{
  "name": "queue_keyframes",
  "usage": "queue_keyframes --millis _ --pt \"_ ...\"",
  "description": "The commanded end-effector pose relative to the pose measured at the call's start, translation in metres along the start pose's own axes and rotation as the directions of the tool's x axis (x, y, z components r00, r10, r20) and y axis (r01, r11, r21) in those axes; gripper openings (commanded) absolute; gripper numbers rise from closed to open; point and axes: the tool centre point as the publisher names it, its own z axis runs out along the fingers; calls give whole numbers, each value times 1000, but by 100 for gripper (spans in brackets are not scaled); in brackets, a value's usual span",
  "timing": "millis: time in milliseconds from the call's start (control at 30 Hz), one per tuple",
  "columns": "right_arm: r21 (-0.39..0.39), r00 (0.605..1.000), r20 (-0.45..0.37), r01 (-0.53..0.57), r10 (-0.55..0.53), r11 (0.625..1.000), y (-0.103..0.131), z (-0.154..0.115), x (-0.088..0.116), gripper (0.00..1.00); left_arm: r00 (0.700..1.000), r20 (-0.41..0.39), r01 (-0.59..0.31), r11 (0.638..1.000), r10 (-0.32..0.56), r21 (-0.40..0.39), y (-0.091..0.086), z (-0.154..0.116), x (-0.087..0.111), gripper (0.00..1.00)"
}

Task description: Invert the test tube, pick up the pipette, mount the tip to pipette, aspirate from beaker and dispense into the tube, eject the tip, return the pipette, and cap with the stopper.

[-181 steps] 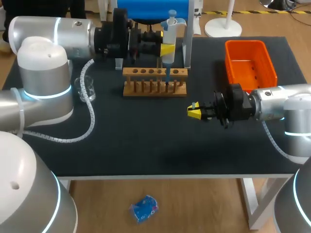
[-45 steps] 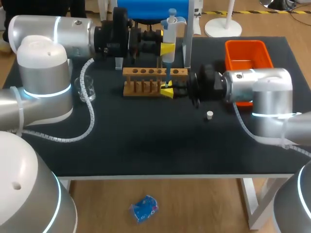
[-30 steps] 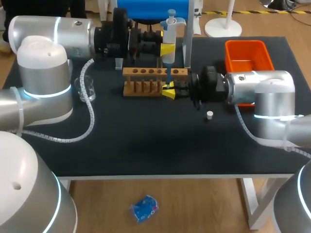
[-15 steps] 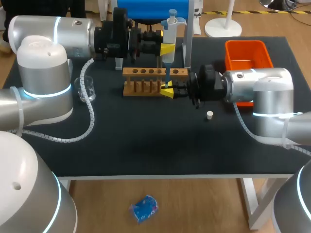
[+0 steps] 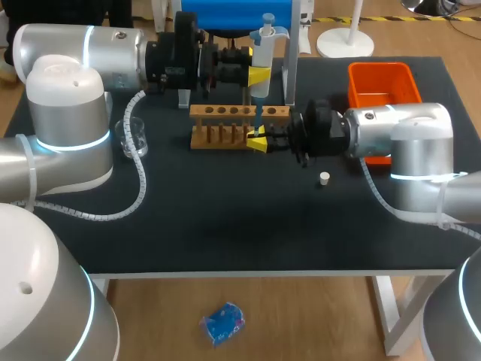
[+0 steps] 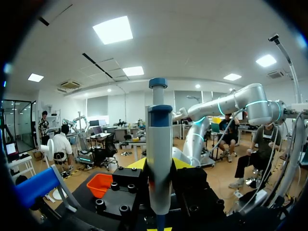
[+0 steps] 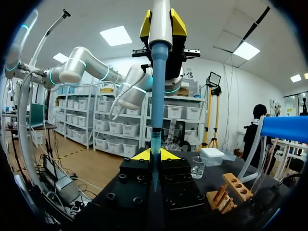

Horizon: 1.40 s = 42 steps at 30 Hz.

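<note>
My left gripper (image 5: 258,76) is shut on the white pipette (image 5: 262,54) and holds it upright over the wooden tube rack (image 5: 239,126). In the left wrist view the pipette (image 6: 159,159) stands between the fingers of that gripper (image 6: 160,166). A blue tip (image 5: 258,119) hangs from the pipette down in front of the rack. My right gripper (image 5: 257,142) comes in from the right and is shut on the tip's lower end. The right wrist view has the tip (image 7: 157,106) running down between its gripper's (image 7: 153,155) yellow fingertips. I cannot make out the test tube.
A glass beaker (image 5: 132,138) stands left of the rack, also seen in the right wrist view (image 7: 196,167). A small white stopper (image 5: 324,178) lies on the mat under my right arm. An orange bin (image 5: 385,94) sits back right. A blue-topped stand (image 5: 237,16) rises behind the rack.
My right gripper has moved to the left and slightly up, to the pipette tip. The left arm and pipette have not moved.
</note>
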Motion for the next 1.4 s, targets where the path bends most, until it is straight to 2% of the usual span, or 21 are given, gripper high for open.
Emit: queue_keyframes --millis 33,267,467,867,1000,1200,1400 --pt "8 1000 5 15 -15 1000 7 0 1 0 1000 -2 0 1000 0 0 2 0 -1 0" --pt "0 1000 8 23 -23 1000 11 0 1 0 1000 -2 0 1000 0 0 2 0 -1 0" --pt "-25 1000 16 -23 23 999 14 1 1 0 1000 -2 0 1000 0 0 2 0 -1 0" --pt "17 999 17 -37 36 999 18 3 1 0 1000 -2 0 1000 0 0 2 0 -1 0" --pt "32 998 48 -40 38 999 19 3 2 0 1000 -2 0 1000 0 0 2 0 -1 0" --pt "34 988 145 -54 48 998 17 2 3 0 1000 -2 0 1000 0 0 2 0 -1 0" --pt "27 987 157 -49 45 998 18 1 5 0 1000 -2 0 1000 0 0 2 0 -1 0"
